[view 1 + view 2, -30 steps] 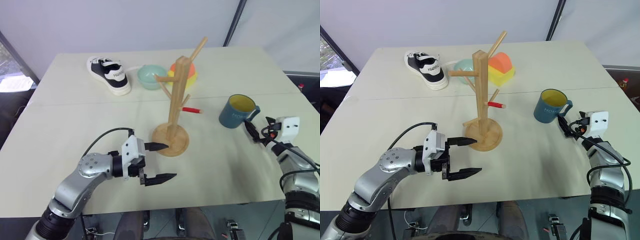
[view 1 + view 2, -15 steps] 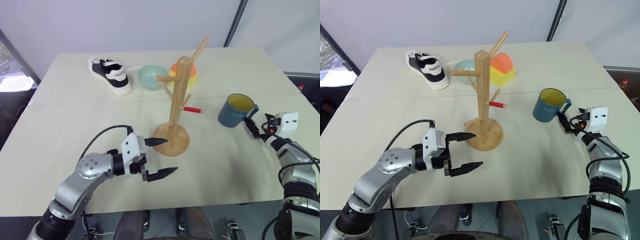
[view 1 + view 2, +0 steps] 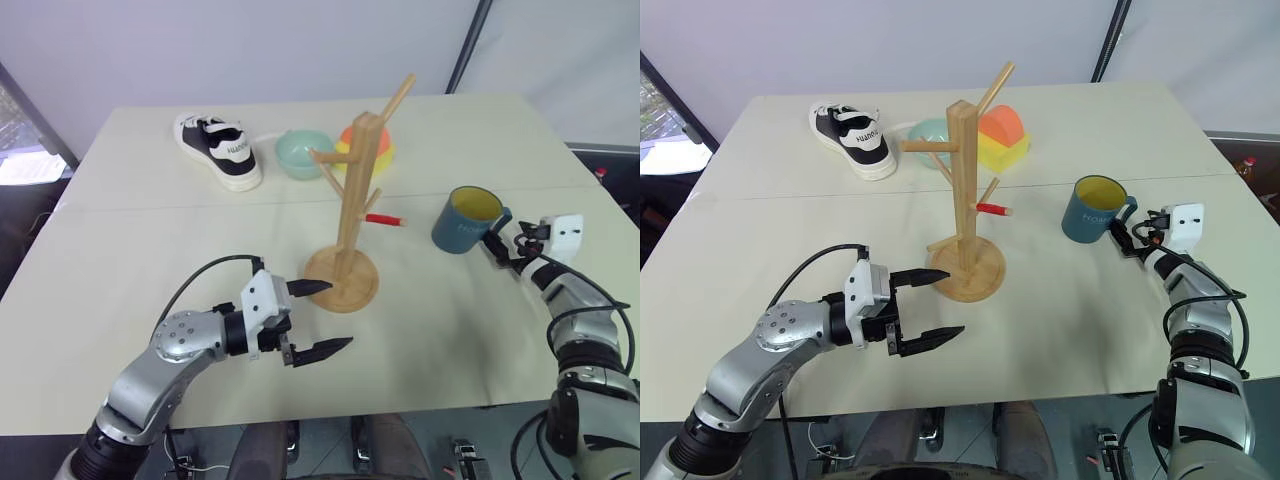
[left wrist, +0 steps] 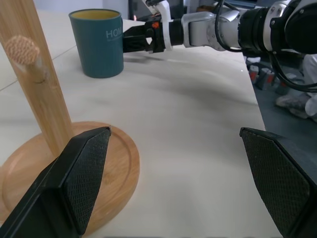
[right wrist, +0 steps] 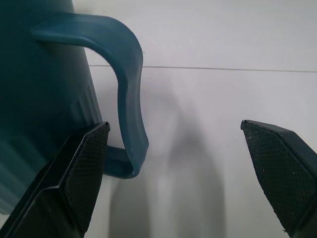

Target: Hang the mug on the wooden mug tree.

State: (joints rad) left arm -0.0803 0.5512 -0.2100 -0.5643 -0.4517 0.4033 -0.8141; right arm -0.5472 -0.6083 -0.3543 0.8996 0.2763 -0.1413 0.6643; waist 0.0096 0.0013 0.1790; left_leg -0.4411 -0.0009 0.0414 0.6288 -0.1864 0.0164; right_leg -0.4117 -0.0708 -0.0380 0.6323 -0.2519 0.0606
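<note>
**Right hand at the mug handle, grasp not yet made**

The step in hand looks like the reach for the mug (image 3: pixel 462 222). The right hand (image 3: pixel 503 248) sits level just beside the mug's handle (image 5: pixel 126 99), fingers spread and holding nothing. In the right wrist view one finger (image 5: pixel 79 168) lies against the mug's wall, under the loop of the handle, while the other finger (image 5: pixel 277 168) stands well apart over bare counter (image 3: pixel 200 240). The handle lies between them, nearer the first. The mug stands upright on the counter, directly ahead of the right hand.

The next move probably calls for the fingers to close across the handle, with the hand perhaps eased a little further in so the loop sits squarely between them. After that the mug would have to be lifted and carried across to the tree (image 3: pixel 352 200), which stands well away from the right hand, toward the left one.

The left hand (image 3: pixel 312 318) is released, fingers wide, grasping nothing. It points level at the tree's round base (image 4: pixel 64 183), one finger just beside the rim. Whether it touches the base cannot be told.

Hard to make out: whether the right hand's inner finger truly presses the mug or merely lies close. The tree's upper part is cut off in the left wrist view, and the mug's far side is hidden.
</note>
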